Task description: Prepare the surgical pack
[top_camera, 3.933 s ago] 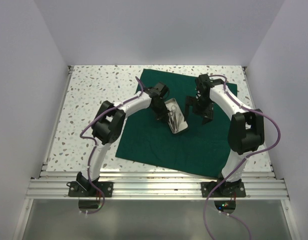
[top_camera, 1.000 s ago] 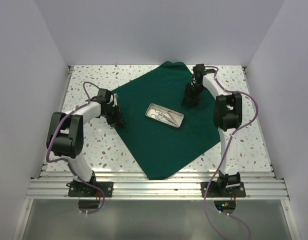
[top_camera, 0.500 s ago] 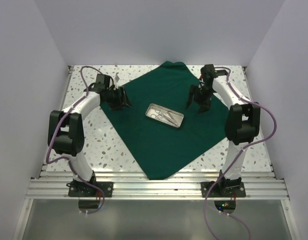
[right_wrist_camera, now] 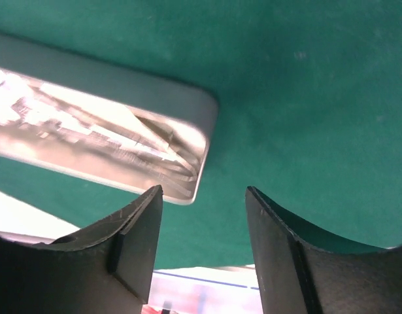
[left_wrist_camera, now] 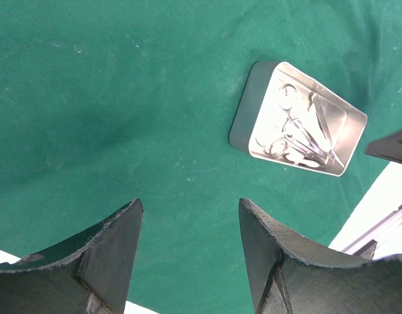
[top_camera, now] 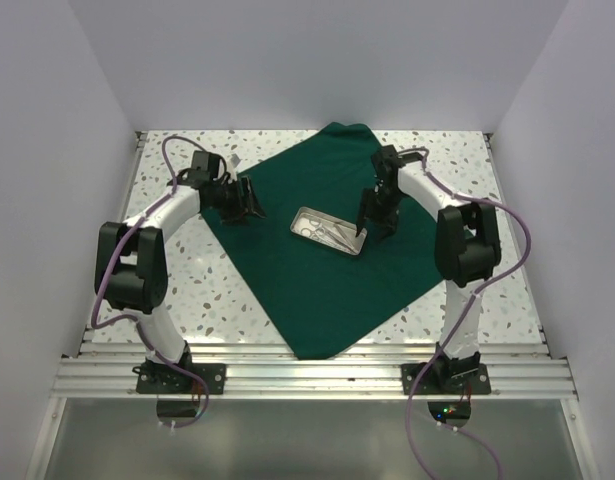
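Lying mid-frame on the desk [top_camera: 177,285], drape [top_camera: 317,285] with tray [top_camera: 327,231] at its centre, left gripper [top_camera: 245,201] over drape's left corner, right gripper [top_camera: 373,224] just right of tray, both jaws wide, empty

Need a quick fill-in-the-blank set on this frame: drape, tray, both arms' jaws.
The metal tray sits on a dark ____ drape. Steel instruments lie inside the ____. The left gripper and right gripper both have jaws ____. The ____ gripper hangs beside the tray's end.
Missing: green; tray; open; right.
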